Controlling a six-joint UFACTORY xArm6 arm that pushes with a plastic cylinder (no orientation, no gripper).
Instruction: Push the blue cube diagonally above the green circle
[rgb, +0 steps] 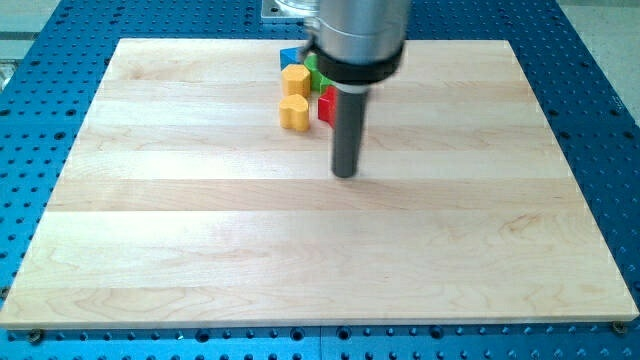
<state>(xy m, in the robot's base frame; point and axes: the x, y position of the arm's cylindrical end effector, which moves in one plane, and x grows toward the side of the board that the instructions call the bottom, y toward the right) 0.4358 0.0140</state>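
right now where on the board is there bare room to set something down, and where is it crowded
Bare wood runs across the whole lower half of the board, below my tip, and along the view's left and right sides. It is crowded only at the top centre, where two yellow blocks, a red block, a green block and a blue block huddle, partly hidden by the rod.

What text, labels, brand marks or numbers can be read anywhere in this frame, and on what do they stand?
None: no readable text in the camera view.
Wooden board: bare wood grain, no print.
Yellow blocks, red block, green block and blue block: plain faces, as far as visible behind the arm.
Rod with my tip, below and right of the cluster: unmarked.
Blue perforated table: holes only.
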